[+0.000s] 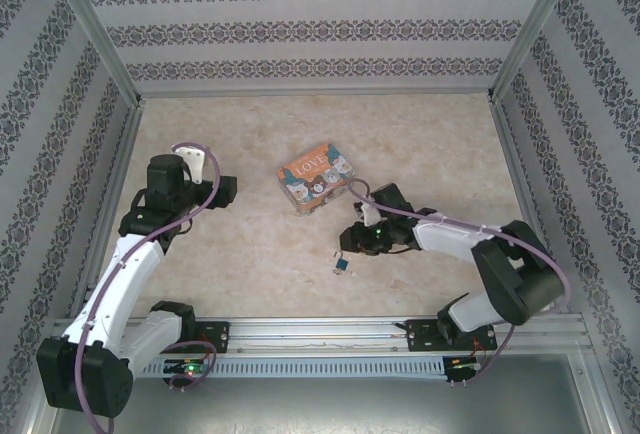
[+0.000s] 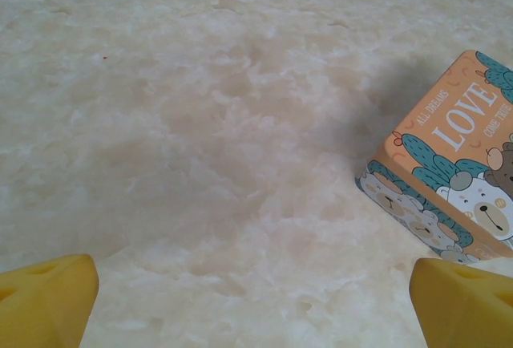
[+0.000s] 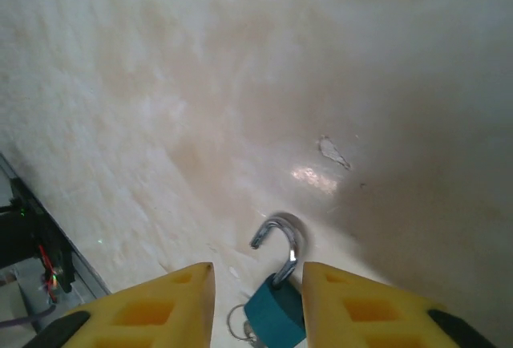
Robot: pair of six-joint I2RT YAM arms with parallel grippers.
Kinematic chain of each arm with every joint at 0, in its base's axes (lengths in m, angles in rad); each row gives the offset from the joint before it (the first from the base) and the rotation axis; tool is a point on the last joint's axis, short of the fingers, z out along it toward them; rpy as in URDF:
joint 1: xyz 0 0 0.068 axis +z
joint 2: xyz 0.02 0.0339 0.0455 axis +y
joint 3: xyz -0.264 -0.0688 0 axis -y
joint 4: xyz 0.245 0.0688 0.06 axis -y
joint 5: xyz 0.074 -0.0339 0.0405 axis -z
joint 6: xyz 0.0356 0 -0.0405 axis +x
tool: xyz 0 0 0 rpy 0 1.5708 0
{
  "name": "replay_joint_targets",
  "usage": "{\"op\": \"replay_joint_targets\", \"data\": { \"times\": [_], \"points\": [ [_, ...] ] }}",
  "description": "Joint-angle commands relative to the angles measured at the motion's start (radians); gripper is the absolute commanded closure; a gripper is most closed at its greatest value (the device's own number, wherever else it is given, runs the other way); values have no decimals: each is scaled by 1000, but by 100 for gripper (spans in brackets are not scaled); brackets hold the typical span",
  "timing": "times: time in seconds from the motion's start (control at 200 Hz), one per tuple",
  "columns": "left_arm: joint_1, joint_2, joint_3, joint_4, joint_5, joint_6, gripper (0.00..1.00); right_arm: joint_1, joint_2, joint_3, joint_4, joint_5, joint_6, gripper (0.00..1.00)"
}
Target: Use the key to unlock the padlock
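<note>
The padlock (image 1: 342,267) lay on the marbled beige table (image 1: 250,254), near the front rail and just in front of the right gripper (image 1: 347,247). The LOVE tin (image 1: 318,178) stood well apart from it, further back.

In the right wrist view the teal lock body (image 3: 276,316) sat low between the two yellow fingers (image 3: 361,308). The silver shackle (image 3: 282,240) arched up from the body, and its short end hung free of it. A thin wire ring (image 3: 238,321) lay just beside the body; whether a key hung on it could not be told.

The right claw was only partly open. A sliver of table showed between its left finger and the lock, so it was not clamped on anything.

The left gripper (image 1: 228,192) hovered left of the tin. Its pads (image 2: 48,296) were spread wide to the corners of its wrist view and gripped nothing, with the tin (image 2: 449,163) ahead on the right.
</note>
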Motion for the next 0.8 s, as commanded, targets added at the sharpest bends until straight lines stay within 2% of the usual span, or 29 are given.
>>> {"op": "replay_joint_targets", "data": {
  "times": [0.0, 0.275, 0.425, 0.6, 0.794],
  "points": [
    [14, 2, 9, -7, -2, 19, 0, -13, -89, 12, -75, 91, -32, 64],
    [15, -18, 1, -4, -10, 2, 0, -66, -371, 6, -229, 319, -81, 53],
    [14, -31, -6, 7, -24, -1, 0, -113, -517, -15, -241, 440, -113, 42],
    [15, -49, -18, 20, -48, 1, 0, -164, -610, -23, -215, 517, -161, 29],
    [14, -68, -24, 21, -75, 11, 0, -201, -673, -46, -191, 583, -197, 23]
  ]
}}
